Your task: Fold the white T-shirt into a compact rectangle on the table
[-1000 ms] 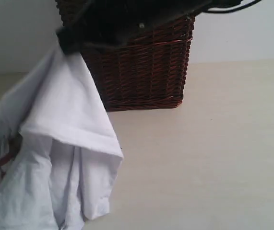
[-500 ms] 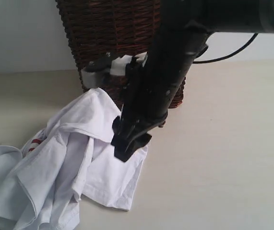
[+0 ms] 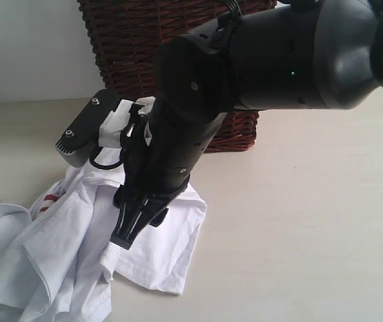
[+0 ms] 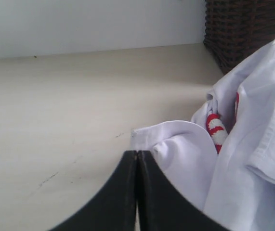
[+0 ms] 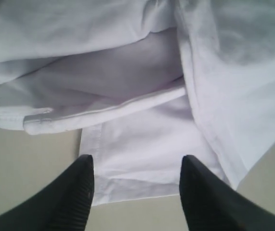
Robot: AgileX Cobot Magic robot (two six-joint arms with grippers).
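T-shirt (image 3: 51, 249) now on table (image 3: 298, 235), crumpled, axis unclear, R end effector (image 5: 136, 167) wide, L end effector (image 4: 137, 155) closed

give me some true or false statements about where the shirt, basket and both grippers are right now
1. The white T-shirt is folded into a neat rectangle. False: it lies crumpled on the table.
2. The right gripper is open, with shirt cloth beneath its jaws. True.
3. The left gripper pinches a fold of the shirt. False: its jaws are shut with no cloth seen between them; the shirt lies beside it.
4. In the exterior view, a dark wicker basket stands on the table behind the shirt. True.
5. Red-and-white lettering peeks out between the shirt's folds. True.
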